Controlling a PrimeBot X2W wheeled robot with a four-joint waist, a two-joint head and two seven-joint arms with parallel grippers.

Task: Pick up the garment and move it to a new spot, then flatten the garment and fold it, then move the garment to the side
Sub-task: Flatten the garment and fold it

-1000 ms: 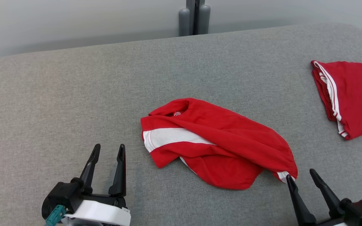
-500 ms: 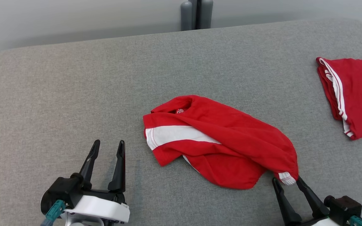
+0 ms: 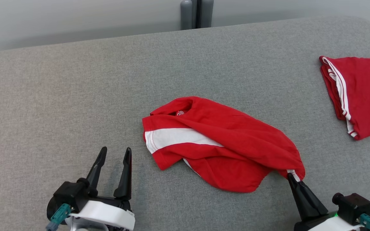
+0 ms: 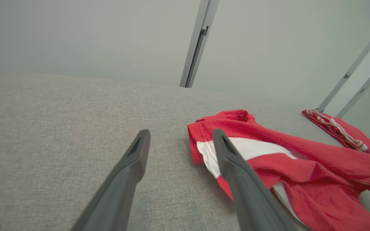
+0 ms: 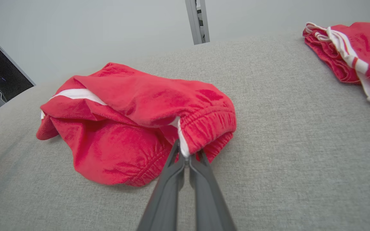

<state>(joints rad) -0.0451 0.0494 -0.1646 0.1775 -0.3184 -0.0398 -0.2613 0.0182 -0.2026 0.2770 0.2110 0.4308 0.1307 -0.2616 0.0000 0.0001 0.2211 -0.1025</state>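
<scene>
Closing from its earlier spread, the right gripper (image 3: 291, 177) pinched a striped corner of the garment (image 3: 233, 141), so lifting could begin, while the left gripper (image 3: 115, 150) waited open and empty.

We are counting two red garments with white stripes. The crumpled red garment (image 3: 236, 141) is lying with its white-trimmed edge at the tips of the right gripper (image 3: 291, 177). The folded red garment (image 3: 365, 93) is lying well beyond that claw, off to its right. We are counting two claws, the other being the left gripper (image 3: 116, 149), which is sitting apart from the crumpled cloth. Between them we are counting four long dark fingers (image 3: 124, 178). We are seeing one grey upholstered surface (image 3: 75, 96) under both claws, and two grey cylindrical posts (image 3: 186, 15) standing far ahead of them.
</scene>
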